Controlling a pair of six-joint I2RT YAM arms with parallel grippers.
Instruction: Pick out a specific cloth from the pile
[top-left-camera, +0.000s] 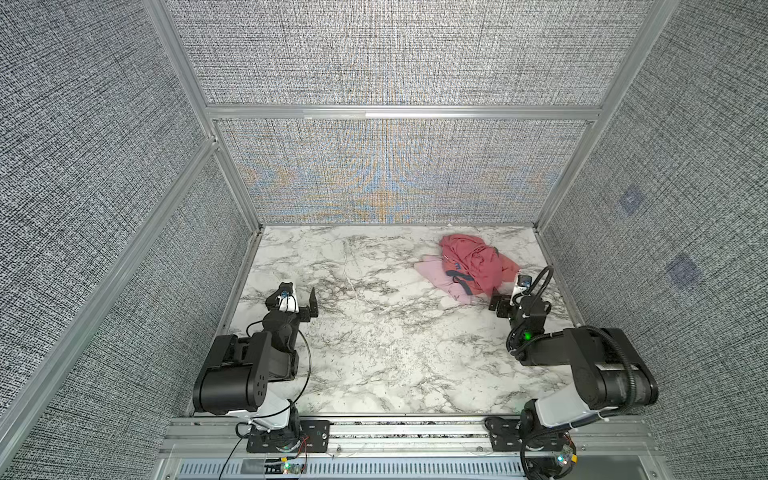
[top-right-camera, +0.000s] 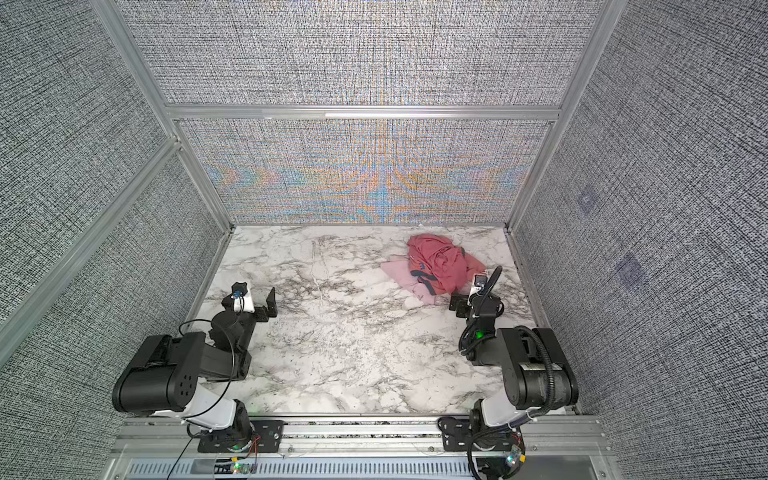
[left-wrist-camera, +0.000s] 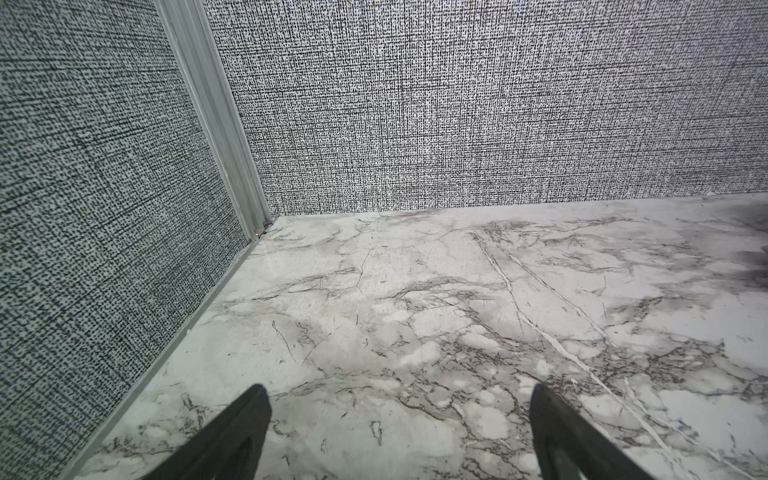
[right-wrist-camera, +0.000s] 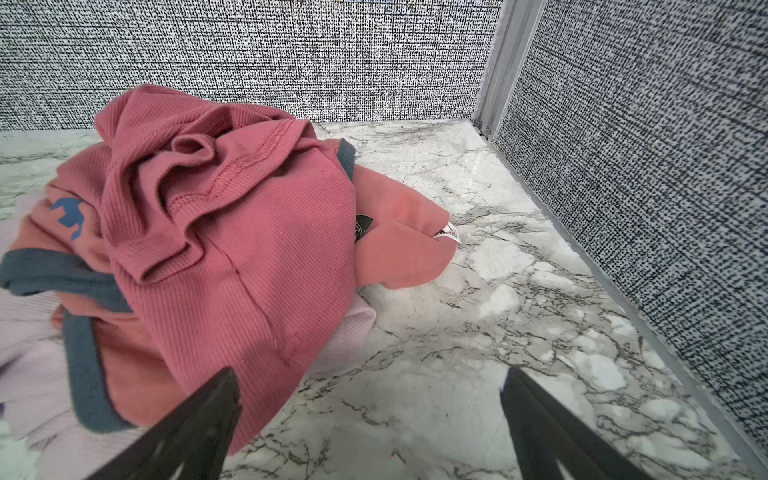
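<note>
Two spread jaws, right gripper (right-wrist-camera: 370, 419) beside pale pink cloth (right-wrist-camera: 29, 365)

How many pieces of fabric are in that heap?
3, maybe more hidden: a rose-red ribbed garment on top, a coral one with navy trim under it, and a pale pink cloth beneath, showing on the heap's left in both top views.

- Left arm (top-left-camera: 249, 365): folded low; left gripper (left-wrist-camera: 395, 415) with jaws spread wide, empty.
- Right arm (top-left-camera: 598, 370): reaching forward; right gripper (right-wrist-camera: 370, 415) with jaws spread wide, empty.
</note>
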